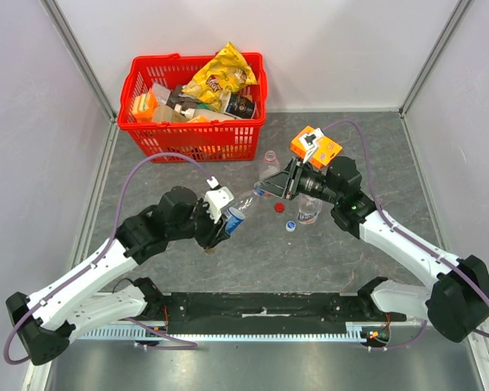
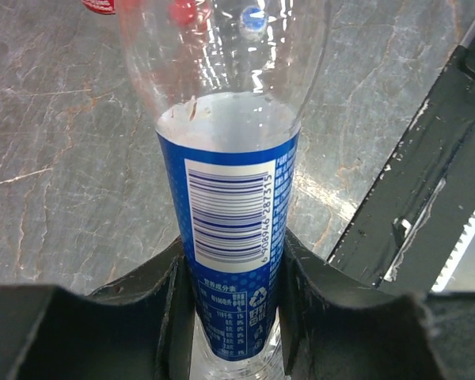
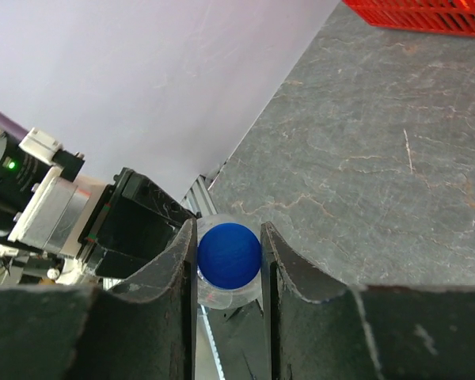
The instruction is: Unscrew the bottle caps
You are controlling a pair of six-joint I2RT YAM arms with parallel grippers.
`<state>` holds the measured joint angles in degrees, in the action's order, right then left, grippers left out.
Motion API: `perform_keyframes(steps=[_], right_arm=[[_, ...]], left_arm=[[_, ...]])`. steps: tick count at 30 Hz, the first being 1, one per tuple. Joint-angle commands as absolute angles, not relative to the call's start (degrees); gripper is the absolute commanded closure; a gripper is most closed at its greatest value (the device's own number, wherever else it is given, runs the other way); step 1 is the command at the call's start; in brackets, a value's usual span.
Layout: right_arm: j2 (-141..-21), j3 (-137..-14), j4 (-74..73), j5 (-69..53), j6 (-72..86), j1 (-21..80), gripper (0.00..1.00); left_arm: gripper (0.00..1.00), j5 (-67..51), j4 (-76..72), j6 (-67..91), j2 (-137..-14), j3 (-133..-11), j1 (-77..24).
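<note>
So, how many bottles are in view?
3. One blue-labelled bottle in left pincer, right pincer on its cap; one plain bottle by the basket; one third bottle beside the right arm. The basket could hide more.

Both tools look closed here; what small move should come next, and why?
Probably twist the right tool to loosen the round blue plastic cap it pinches, since the left tool clamps the clear blue-labelled plastic bottle by its body, bracing it.
</note>
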<state>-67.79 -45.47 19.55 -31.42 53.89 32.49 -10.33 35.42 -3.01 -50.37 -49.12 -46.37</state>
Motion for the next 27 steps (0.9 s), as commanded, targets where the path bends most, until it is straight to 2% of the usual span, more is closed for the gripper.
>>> perform_keyframes(steps=[1, 27], right_arm=[[-66.09, -46.67, 27.23, -38.75, 50.45, 32.7, 1.0], [-55.73, -43.77, 41.74, -56.77, 45.52, 32.87, 1.0]], left_arm=[[0.65, -16.95, 35.86, -4.83, -49.39, -51.68, -46.58], [0.72, -50.96, 30.41, -1.06, -46.76, -54.67, -46.67]])
